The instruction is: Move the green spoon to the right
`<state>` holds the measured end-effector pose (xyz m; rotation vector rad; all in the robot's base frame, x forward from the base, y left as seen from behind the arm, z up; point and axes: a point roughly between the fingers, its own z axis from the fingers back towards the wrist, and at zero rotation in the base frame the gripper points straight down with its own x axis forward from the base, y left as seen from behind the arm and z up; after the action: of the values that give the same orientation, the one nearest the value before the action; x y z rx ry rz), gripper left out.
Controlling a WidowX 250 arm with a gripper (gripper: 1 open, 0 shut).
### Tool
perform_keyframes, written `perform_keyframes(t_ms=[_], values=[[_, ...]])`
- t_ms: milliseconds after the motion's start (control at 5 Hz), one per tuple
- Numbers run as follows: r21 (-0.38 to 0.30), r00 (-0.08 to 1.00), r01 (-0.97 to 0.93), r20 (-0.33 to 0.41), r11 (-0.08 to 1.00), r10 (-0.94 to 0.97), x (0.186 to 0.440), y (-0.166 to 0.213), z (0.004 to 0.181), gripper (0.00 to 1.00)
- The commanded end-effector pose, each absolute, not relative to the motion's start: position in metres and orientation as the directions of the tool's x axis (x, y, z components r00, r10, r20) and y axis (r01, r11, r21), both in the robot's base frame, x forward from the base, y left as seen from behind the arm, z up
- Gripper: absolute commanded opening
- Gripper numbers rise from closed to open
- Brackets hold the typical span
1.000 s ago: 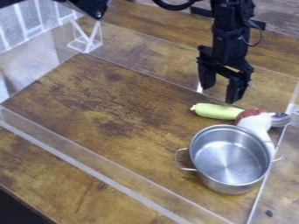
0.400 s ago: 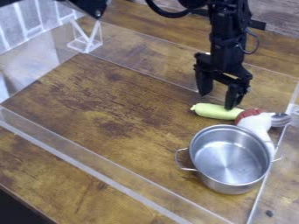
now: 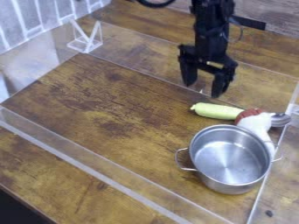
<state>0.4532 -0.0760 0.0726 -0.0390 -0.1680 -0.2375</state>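
Hovering claw (image 3: 208, 86) wide open, empty; green spoon (image 3: 215, 111) just below-right. Next I descend and grasp.

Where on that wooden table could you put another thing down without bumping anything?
The widest bare wood is left of the steel pot, reaching to the clear rim at the near and left edges. It is crowded at the right edge: the green spoon, a red-and-white object and the pot sit close together, with the open pincer just above the spoon.
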Motion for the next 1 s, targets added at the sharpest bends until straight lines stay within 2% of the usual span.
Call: perform_keyframes(t_ms=[0,200,800], values=[[-0.023,0.927,0.257,0.289,0.966,-0.24,0.447,-0.082,0.125,1.0],[-0.033,0.929,0.24,0.298,0.97,-0.219,0.443,-0.085,0.118,1.0],[-0.017,0.921,0.337,0.214,0.941,-0.326,0.448,-0.052,0.074,1.0]])
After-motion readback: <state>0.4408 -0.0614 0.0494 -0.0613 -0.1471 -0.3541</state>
